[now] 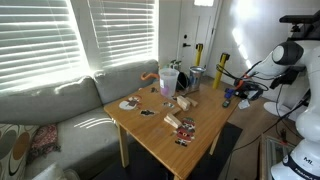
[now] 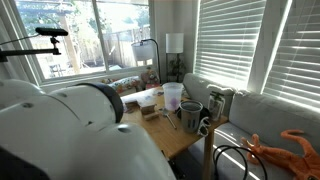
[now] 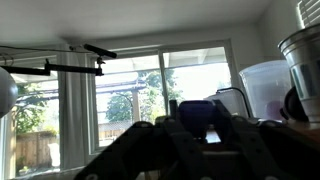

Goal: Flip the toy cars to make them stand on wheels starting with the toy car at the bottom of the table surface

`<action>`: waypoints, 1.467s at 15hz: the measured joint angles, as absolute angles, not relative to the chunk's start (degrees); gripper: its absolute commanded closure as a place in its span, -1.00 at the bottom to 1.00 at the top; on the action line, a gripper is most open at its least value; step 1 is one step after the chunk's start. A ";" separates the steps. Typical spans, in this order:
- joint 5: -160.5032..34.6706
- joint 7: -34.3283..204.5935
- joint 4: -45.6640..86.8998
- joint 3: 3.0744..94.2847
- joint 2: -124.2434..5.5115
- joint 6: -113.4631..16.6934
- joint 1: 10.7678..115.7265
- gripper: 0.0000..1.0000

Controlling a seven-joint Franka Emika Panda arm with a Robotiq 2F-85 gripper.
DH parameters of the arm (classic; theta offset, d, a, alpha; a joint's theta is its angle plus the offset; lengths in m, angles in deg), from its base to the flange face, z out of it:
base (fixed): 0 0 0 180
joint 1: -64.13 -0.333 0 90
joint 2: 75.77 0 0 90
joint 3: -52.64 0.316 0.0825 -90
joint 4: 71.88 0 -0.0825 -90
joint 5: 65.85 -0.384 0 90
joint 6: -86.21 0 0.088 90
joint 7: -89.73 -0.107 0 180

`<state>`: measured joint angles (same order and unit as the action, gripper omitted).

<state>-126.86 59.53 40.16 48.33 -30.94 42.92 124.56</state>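
Observation:
The light-wood table surface [image 1: 150, 135] carries tiny dark toy cars, one near its left side [image 1: 147, 112] and one near the front [image 1: 183, 141]. My gripper [image 1: 232, 98] hangs low at the table's far right corner. In the wrist view my gripper [image 3: 205, 120] is a dark silhouette against the window, and its fingers appear shut on a small dark bluish toy car [image 3: 205, 110]. That car shows as a blue speck under the gripper in an exterior view [image 1: 228, 103]. The table [image 2: 185, 140] is partly hidden by the robot body in an exterior view.
A clear cup [image 1: 168, 80] and a metal cup [image 1: 197, 75] stand at the table's back; both also show in an exterior view, clear [image 2: 172, 95] and metal [image 2: 190, 115]. Reddish striped items [image 1: 175, 122] lie mid-table. A grey sofa [image 1: 50, 110] is alongside. An orange toy [image 2: 285, 150] lies on the sofa.

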 measured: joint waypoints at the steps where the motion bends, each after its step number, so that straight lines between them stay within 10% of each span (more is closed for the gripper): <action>1: -126.99 59.79 39.89 47.06 -30.35 42.92 123.88 0.76; 22: -126.12 59.46 37.53 28.53 -41.32 32.34 106.10 0.76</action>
<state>-126.12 59.46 37.53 28.53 -41.32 32.34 106.10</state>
